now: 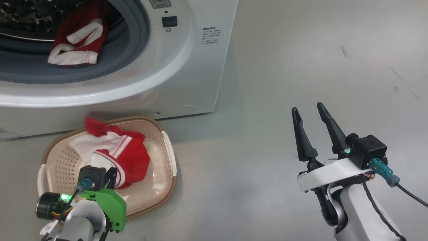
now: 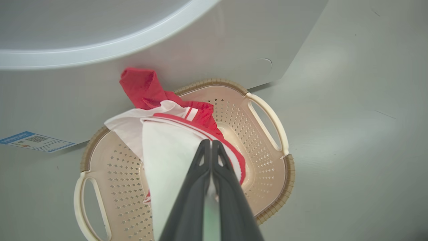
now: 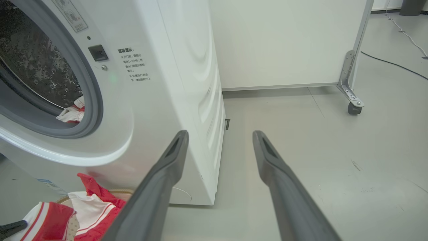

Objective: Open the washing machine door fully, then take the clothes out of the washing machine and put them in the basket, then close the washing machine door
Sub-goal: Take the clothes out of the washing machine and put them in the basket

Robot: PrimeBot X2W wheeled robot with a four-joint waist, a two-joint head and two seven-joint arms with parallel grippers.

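Pinching a red-and-white garment [image 1: 123,154] that drapes into the basket [image 1: 167,147] beside the washing machine [image 1: 207,67], the left tool [image 2: 211,142] is clamped tight while the right tool [image 1: 307,107] hangs wide and empty (a second garment [image 1: 78,43] lies in the drum, and the door is not yet closed).

The washing machine [image 1: 200,83] runs off the head view's top and left edges, its grey print [image 1: 210,35] is too fine to read, and the near rim of the basket [image 1: 169,150] is hidden behind the left arm [image 1: 83,221].
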